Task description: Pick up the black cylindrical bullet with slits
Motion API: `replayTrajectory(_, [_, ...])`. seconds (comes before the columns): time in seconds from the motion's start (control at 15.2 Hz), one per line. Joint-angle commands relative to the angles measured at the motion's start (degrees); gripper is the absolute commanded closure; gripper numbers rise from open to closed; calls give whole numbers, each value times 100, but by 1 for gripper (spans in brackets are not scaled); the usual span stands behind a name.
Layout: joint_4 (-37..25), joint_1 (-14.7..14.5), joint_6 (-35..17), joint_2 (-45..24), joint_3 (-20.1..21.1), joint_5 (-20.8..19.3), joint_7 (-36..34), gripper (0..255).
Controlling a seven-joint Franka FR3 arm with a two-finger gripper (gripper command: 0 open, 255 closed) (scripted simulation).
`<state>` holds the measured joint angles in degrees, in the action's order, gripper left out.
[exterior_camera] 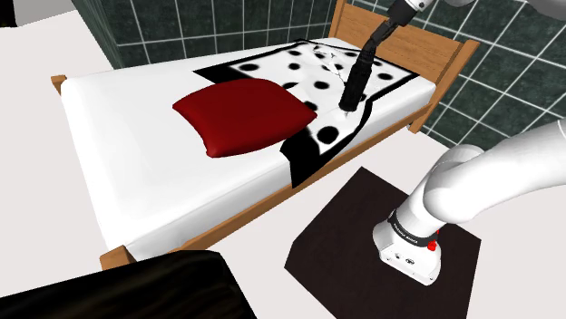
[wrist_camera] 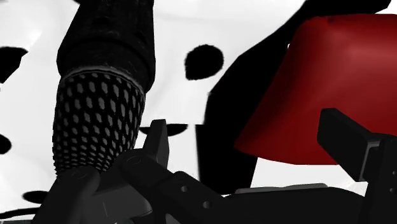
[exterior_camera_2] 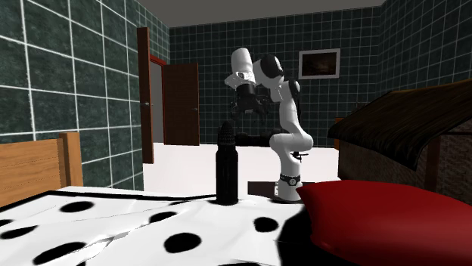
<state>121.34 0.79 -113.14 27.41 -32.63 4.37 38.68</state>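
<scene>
Bullet [exterior_camera_2: 228,168] stands upright on the spotted blanket [exterior_camera: 308,68], long axis vertical, perforated head up. It's toward the head end of the bed [exterior_camera: 109,127], close to the long edge on the stand's side.

Gripper [wrist_camera: 248,135] hangs above it, looking down along the body. Fingers are wide apart, nothing in them.

Key relation: in the wrist view the bullet is not in the gap. Its head sits outside one finger [wrist_camera: 157,143], just beside it. The gap itself is over blanket and a corner of the red pillow [exterior_camera: 240,113].

My read: I need a sideways shift toward the bullet to centre it before any descent. Going straight down from here would land that finger on or against the head and could tip it. Upright on soft bedding, I expect it topples easily.

Room: the pillow is near, on the side toward the bed's middle, but apart from the bullet. The other sides look free. Grasp not yet made.
</scene>
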Motion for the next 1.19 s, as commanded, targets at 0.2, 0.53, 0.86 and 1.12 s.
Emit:
replayTrajectory(0.2, [-741, -370, -224, -645, -914, 784, 948, 0])
replayTrajectory(0.53, [-1109, -634, -325, -1106, -1529, 1433, 1595, 0])
replayTrajectory(0.86, [-738, -634, -660, -1098, -1563, 1493, 1762, 0])
replayTrajectory(1.12, [-712, -637, -687, -1109, -1581, 1508, 1792, 255])
